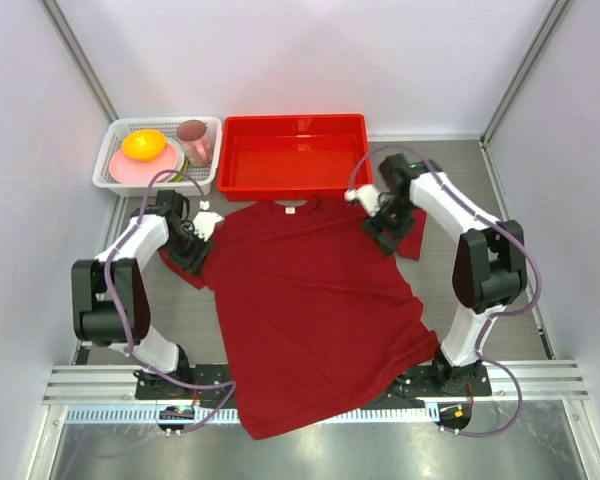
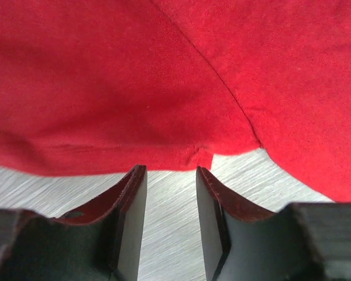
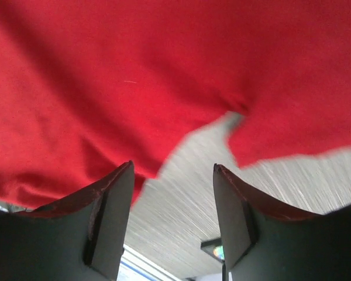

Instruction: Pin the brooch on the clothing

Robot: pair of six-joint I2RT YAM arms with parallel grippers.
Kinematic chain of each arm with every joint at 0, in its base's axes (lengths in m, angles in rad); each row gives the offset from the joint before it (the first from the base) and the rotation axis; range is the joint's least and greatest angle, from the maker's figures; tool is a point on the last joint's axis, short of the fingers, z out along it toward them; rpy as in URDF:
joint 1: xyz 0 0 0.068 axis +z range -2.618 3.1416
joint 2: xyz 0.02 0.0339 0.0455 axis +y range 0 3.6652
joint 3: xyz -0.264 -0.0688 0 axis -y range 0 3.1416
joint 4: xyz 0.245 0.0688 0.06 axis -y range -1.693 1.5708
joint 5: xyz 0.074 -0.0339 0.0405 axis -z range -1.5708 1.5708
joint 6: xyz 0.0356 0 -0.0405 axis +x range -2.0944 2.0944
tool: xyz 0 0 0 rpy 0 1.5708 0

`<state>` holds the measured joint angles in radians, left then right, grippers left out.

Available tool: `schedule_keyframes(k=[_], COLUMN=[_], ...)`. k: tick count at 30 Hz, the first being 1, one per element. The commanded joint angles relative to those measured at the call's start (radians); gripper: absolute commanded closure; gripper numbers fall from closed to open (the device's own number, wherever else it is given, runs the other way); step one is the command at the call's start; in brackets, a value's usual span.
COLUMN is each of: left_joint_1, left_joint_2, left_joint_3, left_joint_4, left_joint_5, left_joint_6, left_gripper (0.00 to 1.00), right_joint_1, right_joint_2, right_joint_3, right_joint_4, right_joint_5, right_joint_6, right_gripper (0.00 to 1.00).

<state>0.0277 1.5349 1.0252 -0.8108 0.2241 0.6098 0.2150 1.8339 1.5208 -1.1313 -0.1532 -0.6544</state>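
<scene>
The clothing [image 1: 310, 300], a dark red T-shirt, lies spread on the table with its collar toward the far side. My left gripper [image 1: 192, 245] is at the shirt's left sleeve. In the left wrist view that gripper [image 2: 169, 170] is open, with bare table between its fingers and the sleeve hem [image 2: 193, 155] just ahead of the tips. At the right sleeve, my right gripper [image 1: 385, 228] is also open. In the right wrist view its fingers [image 3: 172, 167] frame bare table, and the cloth [image 3: 134, 70] lies in front of them. The brooch is out of view.
A bright red tray [image 1: 292, 122] stands just beyond the collar. Left of it is a white basket [image 1: 166, 122] holding a yellow-orange item on a pink plate [image 1: 143, 150] and a pink cup [image 1: 194, 140]. Pale walls close in the table on both sides.
</scene>
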Motion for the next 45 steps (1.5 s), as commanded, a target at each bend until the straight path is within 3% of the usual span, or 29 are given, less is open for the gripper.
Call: schedule_keyframes(k=[1, 8, 15, 22, 25, 30, 34, 37, 40, 41, 43, 44, 45], left_joint_1=[-0.003, 0.023, 0.094, 0.11, 0.115, 0.121, 0.12, 0.045, -0.141, -0.275, -0.432, -0.589, -0.662], left_joint_2=[0.085, 0.266, 0.41, 0.485, 0.472, 0.293, 0.067, -0.051, -0.152, -0.18, -0.217, -0.225, -0.216], left_joint_3=[-0.008, 0.041, 0.187, 0.271, 0.286, 0.265, 0.237, 0.251, 0.23, 0.213, 0.164, 0.15, 0.141], left_joint_4=[0.024, 0.078, 0.053, 0.052, 0.058, 0.033, 0.016, -0.042, -0.08, -0.065, 0.034, 0.083, 0.192], left_joint_5=[-0.063, -0.193, -0.201, -0.241, -0.227, -0.082, 0.153, 0.254, 0.339, 0.349, 0.337, 0.324, 0.307], left_joint_6=[-0.097, -0.114, -0.093, -0.102, -0.088, -0.076, -0.059, -0.045, -0.065, -0.112, -0.156, -0.212, -0.232], left_gripper=[0.61, 0.72, 0.78, 0.79, 0.76, 0.43, 0.3, 0.28, 0.29, 0.29, 0.3, 0.31, 0.33], right_joint_1=[0.133, 0.357, 0.618, 0.713, 0.709, 0.545, 0.347, 0.172, -0.003, -0.04, -0.147, -0.184, -0.203], right_joint_2=[-0.076, -0.14, -0.128, -0.033, -0.031, -0.12, -0.156, -0.17, -0.167, -0.168, -0.165, -0.166, -0.168], right_joint_3=[-0.106, -0.286, -0.427, -0.355, -0.3, -0.206, -0.146, -0.123, -0.097, -0.096, -0.102, -0.114, -0.123], right_joint_4=[-0.016, 0.074, 0.185, 0.217, 0.193, 0.118, 0.03, -0.025, -0.068, -0.07, -0.068, -0.064, -0.041], right_joint_5=[-0.112, -0.177, -0.189, -0.267, -0.269, -0.284, -0.281, -0.302, -0.344, -0.347, -0.348, -0.345, -0.342], right_joint_6=[-0.083, -0.085, -0.025, 0.074, 0.096, 0.096, 0.045, 0.03, 0.035, 0.051, 0.065, 0.081, 0.129], right_gripper=[0.4, 0.55, 0.62, 0.64, 0.57, 0.44, 0.43, 0.43, 0.43, 0.44, 0.44, 0.44, 0.45])
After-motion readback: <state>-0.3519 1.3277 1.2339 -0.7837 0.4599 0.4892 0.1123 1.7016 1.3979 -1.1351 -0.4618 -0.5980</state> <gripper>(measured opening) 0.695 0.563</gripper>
